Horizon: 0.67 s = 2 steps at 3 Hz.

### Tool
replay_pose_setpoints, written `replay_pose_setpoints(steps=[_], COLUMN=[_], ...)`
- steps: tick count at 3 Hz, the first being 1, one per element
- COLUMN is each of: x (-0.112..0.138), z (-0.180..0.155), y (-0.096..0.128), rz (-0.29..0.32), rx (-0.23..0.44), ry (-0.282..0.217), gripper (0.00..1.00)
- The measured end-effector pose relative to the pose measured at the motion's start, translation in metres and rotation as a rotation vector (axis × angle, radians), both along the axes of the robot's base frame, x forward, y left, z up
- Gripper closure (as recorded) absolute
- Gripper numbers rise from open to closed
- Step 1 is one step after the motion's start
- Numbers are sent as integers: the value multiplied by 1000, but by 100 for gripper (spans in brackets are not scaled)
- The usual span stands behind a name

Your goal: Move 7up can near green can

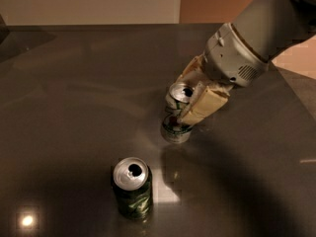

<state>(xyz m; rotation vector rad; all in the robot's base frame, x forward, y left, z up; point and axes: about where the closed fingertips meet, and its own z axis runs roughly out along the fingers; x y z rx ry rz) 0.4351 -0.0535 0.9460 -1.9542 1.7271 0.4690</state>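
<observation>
Right of centre on the table (pixel 74 83), clamping the 7up can (pixel 176 127) between the fingers (pixel 202 102) of the gripper (pixel 181 100), holding it tilted, tab hole open, contents unseen. Standing upright at near left, well apart: green can (pixel 132 194), opened too.

Dim, warm light. Pincer (pixel 180 105) clamps the 7up can (pixel 173 130) over the glossy bench (pixel 74 83). Bright glare spot far lower-left of pincer, paler patch below it.
</observation>
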Motion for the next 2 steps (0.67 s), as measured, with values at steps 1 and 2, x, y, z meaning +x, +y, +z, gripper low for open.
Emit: replay_pose_setpoints(steps=[1, 2], x=[-16, -39], z=[4, -2], y=[0, 6], rz=[49, 120], rx=[13, 24], ry=[-7, -18], gripper=[100, 100])
